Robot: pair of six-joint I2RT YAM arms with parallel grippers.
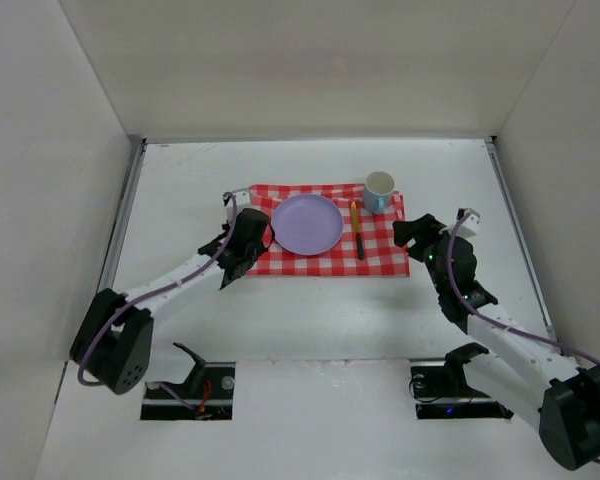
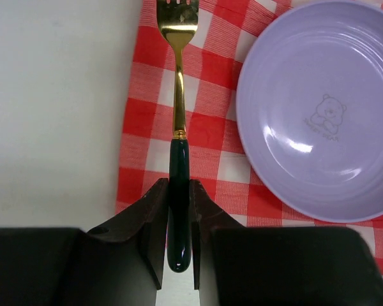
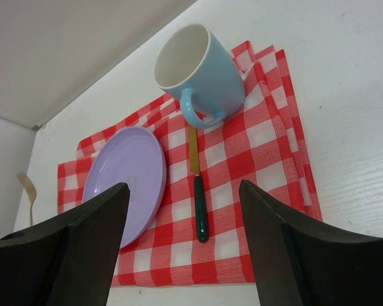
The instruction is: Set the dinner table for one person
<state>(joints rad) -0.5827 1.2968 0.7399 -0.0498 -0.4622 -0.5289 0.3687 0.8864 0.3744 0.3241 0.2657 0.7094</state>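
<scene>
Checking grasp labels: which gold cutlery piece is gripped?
The fork, dark handle in the left end effector; the knife lies free right of the plate.

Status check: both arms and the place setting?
Status: left gripper shut on fork, left of plate; right gripper open, empty. Knife, mug, plate on cloth on dinner table. Nothing obstructing.

One white table (image 1: 280, 320); one red-checked cloth (image 1: 325, 265); one purple plate (image 1: 307, 224); one blue mug (image 1: 379, 190); one knife (image 1: 357, 232); one gold-tined fork (image 2: 179, 95).
</scene>
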